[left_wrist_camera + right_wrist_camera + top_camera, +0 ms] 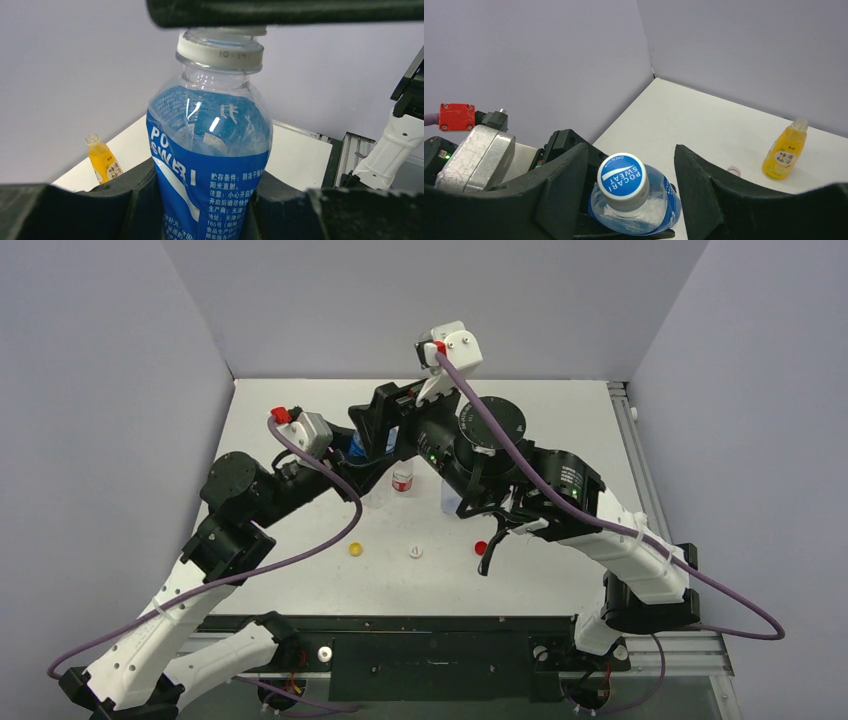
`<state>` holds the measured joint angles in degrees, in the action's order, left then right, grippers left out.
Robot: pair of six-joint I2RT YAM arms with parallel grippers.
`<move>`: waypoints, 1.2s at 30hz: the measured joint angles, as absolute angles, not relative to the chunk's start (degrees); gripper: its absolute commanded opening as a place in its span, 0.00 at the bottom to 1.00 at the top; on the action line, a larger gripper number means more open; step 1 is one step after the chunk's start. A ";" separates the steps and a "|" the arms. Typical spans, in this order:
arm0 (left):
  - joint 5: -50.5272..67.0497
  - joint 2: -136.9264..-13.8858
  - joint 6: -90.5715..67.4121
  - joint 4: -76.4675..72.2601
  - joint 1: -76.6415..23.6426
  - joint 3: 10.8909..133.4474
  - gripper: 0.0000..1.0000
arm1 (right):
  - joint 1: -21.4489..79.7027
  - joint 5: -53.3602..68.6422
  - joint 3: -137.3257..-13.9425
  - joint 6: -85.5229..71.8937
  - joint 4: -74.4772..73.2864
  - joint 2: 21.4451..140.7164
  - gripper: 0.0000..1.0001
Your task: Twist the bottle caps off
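Observation:
My left gripper (207,200) is shut on the body of the blue-label bottle (210,150) and holds it upright; its white cap (220,50) is on the neck. In the right wrist view that cap (622,180), with its blue printed top, sits between the spread fingers of my right gripper (630,156), which is open with gaps on both sides. In the top view both grippers meet at mid-table, left (365,437) and right (395,405). Loose yellow (355,549), white (416,551) and red (481,547) caps lie on the table.
The red-white label bottle (402,478) stands uncapped behind the loose caps. The plain clear bottle (452,502) is partly hidden under my right arm. The uncapped orange juice bottle (785,150) stands near the back wall; it also shows in the left wrist view (102,161).

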<state>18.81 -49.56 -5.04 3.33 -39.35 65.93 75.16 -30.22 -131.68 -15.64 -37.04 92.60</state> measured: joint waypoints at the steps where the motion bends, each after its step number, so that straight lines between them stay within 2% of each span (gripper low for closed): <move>1: 18.81 -49.58 -5.04 3.36 -39.35 65.93 0.23 | 75.16 -30.20 -131.68 -15.68 -37.19 92.99 0.51; 4: 18.83 -49.76 -5.06 3.60 -39.35 65.93 0.23 | 75.16 -30.02 -131.68 -15.57 -37.76 93.78 0.39; 6: 18.85 -49.95 -5.08 3.79 -39.35 65.93 0.23 | 75.13 -29.95 -131.68 -15.55 -38.09 93.95 0.25; 12: 19.14 -50.24 -5.39 4.16 -39.35 65.93 0.23 | 74.94 -29.93 -131.68 -14.76 -38.92 93.95 0.03; 14: 19.49 -50.26 -5.52 4.21 -39.35 65.93 0.23 | 74.87 -29.69 -131.09 -14.50 -38.68 93.60 0.00; 18: 21.56 -50.35 -6.52 4.45 -39.33 65.93 0.24 | 73.34 -25.45 -127.70 -13.61 -37.71 91.13 0.00; 26: 34.48 -50.50 -14.96 3.42 -39.44 65.95 0.26 | 66.78 2.92 -114.89 -10.37 -32.45 80.84 0.00; 32: 43.53 -50.81 -21.67 1.56 -39.59 66.94 0.25 | 64.51 18.28 -114.28 -7.44 -31.73 79.26 0.00; 34: 45.04 -50.87 -22.63 1.28 -39.62 67.02 0.25 | 63.99 21.10 -114.28 -6.79 -31.77 79.13 0.27; 35: 45.52 -50.89 -22.96 1.21 -39.62 67.02 0.24 | 63.70 21.96 -114.28 -6.61 -31.79 79.13 0.63; 36: 45.71 -50.92 -23.09 1.21 -39.62 67.02 0.24 | 63.66 22.28 -114.28 -6.57 -31.86 79.13 0.72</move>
<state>45.71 -50.92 -23.09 1.21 -39.62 67.02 63.66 22.28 -114.28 -6.57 -31.86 79.13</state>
